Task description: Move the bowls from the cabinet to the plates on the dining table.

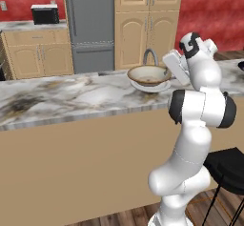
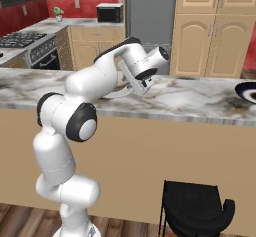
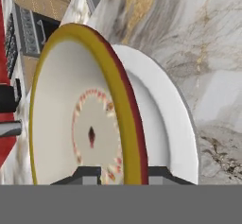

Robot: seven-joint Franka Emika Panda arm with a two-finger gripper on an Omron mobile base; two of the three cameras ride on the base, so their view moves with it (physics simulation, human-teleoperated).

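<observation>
From the left base view we see the wide cream bowl [image 1: 148,75] sitting on the white plate [image 1: 153,87], which rests on the marble dining table [image 1: 71,96]; the arm's wrist stands just to the right of the bowl, and the gripper itself is hidden behind the hand, so here we cannot tell how the jaws stand; a black stool [image 1: 228,170] sits below at the right.

From the right base view the arm reaches over the table edge; the white plate's rim [image 2: 116,95] peeks out just under the hand; the dark plate [image 2: 248,91] lies well apart at the far right of the same table, bare as far as we can see.

In the hand view the gripper [image 3: 118,175] straddles the bowl's tan rim [image 3: 113,90]; one tip sits inside the bowl, the other outside over the plate; a little space shows only on the inner side of the rim, so we judge the jaws slightly apart and the bowl resting on its plate; the rim runs straight away from the jaws, so a clear exit would be to back off along the fingers.
</observation>
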